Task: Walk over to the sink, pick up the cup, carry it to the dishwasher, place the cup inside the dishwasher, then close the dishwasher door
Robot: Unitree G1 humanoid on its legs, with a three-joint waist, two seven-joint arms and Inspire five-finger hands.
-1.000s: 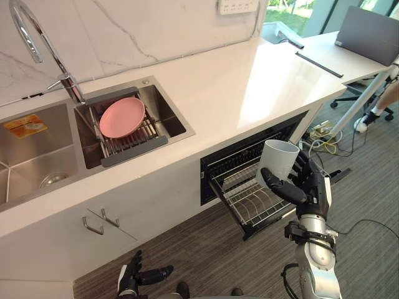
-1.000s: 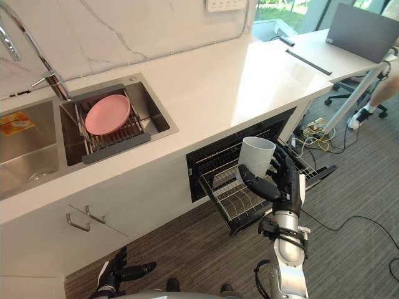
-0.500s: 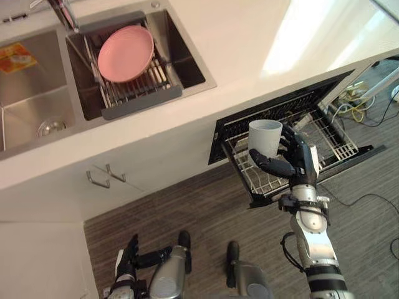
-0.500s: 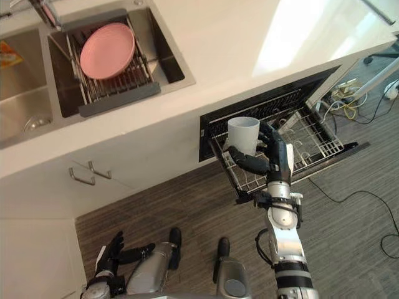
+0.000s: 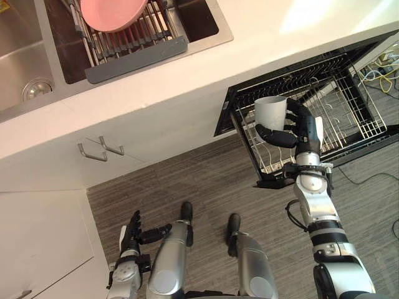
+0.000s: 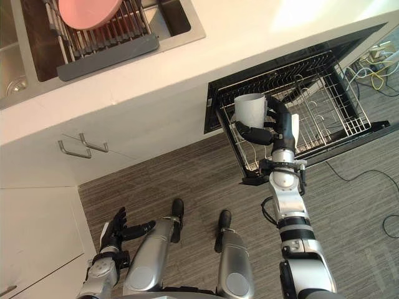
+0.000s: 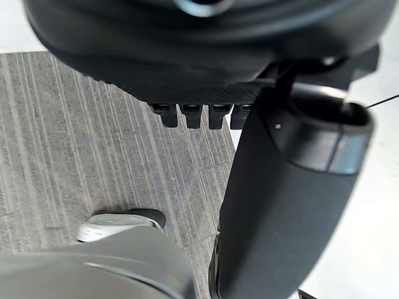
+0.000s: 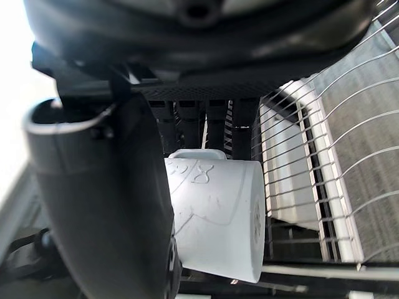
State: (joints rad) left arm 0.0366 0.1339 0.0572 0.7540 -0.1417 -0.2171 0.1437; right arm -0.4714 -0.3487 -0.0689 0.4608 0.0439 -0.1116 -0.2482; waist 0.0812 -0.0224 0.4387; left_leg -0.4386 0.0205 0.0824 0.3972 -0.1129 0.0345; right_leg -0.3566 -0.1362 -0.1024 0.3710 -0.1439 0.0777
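White cup (image 5: 269,111), clasped in the right hand (image 5: 304,128), hangs over the dishwasher rack (image 5: 340,109) centre-right; we note placing and door-closing undone.

No legible lettering (only faint raised marks (image 8: 190,173), unreadable) on the side of the cup (image 8: 215,215)

This is looking like a kitchen: a steel sink (image 5: 19,56) is sitting in a long white counter (image 5: 206,68), and a pink plate (image 5: 112,9) is standing in a drying rack (image 5: 134,50) set into the sink's other basin. Under the counter a dishwasher (image 5: 227,115) is standing open with its wire rack (image 5: 340,115) pulled out, and white cupboard fronts (image 5: 43,218) with metal handles (image 5: 100,149) are running beside it. Grey wood-look planks are covering the floor (image 5: 206,187).
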